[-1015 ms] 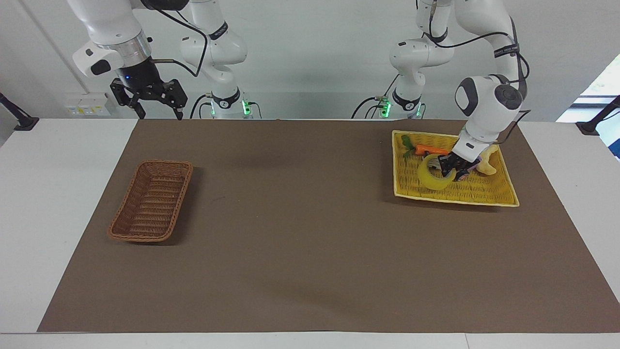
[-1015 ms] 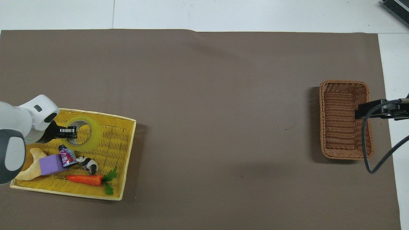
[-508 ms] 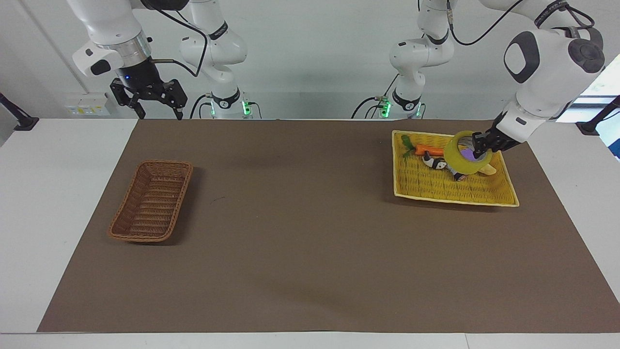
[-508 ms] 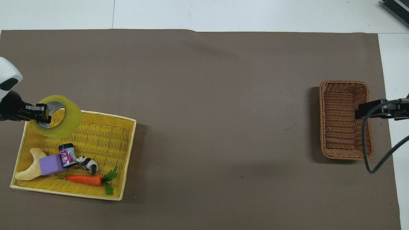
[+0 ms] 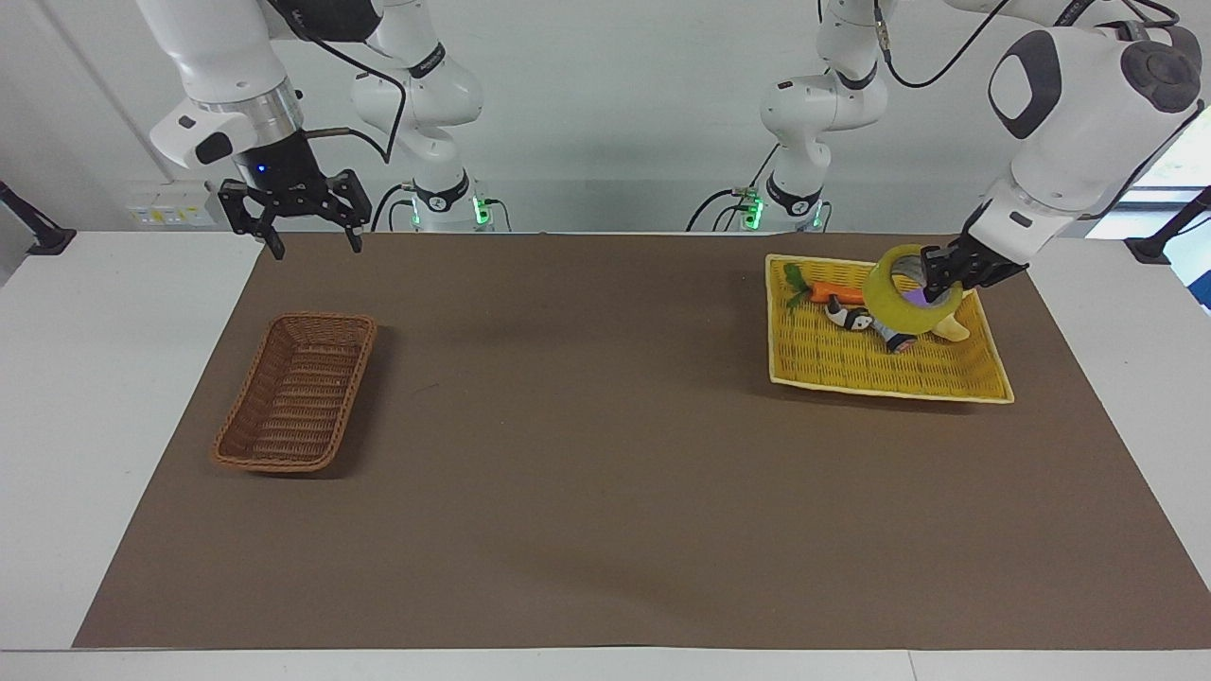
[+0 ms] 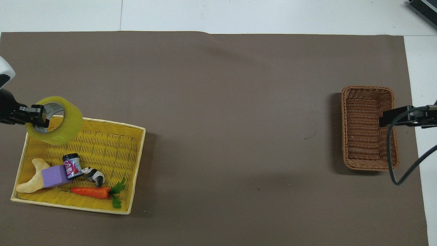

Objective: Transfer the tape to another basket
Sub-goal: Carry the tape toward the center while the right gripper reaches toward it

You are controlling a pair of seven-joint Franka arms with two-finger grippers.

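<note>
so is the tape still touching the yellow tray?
Apart. In the facing view the tape hangs in the left gripper clear above the yellow tray, with the tray's items visible beneath it.

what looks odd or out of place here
Nothing stands out. The left gripper holds the tape up over the yellow tray; the brown basket sits upright with nothing in it.

At the upper right, the left gripper (image 5: pixel 937 274) holds the yellow tape (image 5: pixel 906 293) up over the yellow tray (image 5: pixel 889 374). The brown basket (image 5: pixel 295 392) sits at the left, under the right gripper (image 5: pixel 307 232), whose fingers are spread.
</note>
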